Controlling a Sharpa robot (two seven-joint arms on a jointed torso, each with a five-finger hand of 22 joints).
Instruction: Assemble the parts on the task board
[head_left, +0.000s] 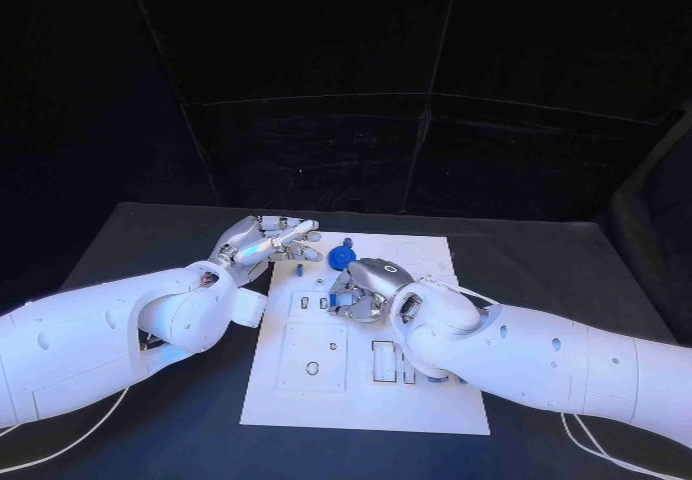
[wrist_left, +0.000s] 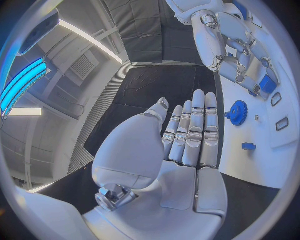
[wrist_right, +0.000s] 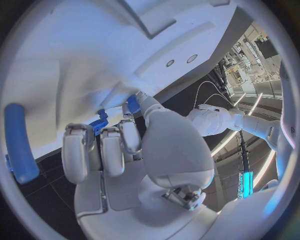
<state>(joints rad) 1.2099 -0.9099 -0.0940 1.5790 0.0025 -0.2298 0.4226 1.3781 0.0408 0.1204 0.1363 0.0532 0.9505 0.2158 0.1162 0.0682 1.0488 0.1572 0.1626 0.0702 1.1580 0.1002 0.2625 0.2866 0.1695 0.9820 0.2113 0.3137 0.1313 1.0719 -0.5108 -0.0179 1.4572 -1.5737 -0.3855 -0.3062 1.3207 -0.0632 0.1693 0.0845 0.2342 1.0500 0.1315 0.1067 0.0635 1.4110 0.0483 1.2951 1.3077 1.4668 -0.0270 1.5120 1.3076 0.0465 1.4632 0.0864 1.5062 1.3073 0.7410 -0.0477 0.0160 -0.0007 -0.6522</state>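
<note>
Task board (head_left: 433, 400) under both hands; left hand (wrist_left: 181, 150) flat, empty; right hand (head_left: 364, 290) curled, grip unclear; left wrist shows gear (wrist_left: 237, 112).

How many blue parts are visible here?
At least 5: a blue gear near the task board's far edge, two small blue pieces near it, a blue block at the right hand, a blue part under the right arm. Others may be hidden.

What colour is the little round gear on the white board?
Blue. The gear shows best in the left wrist view.
</note>
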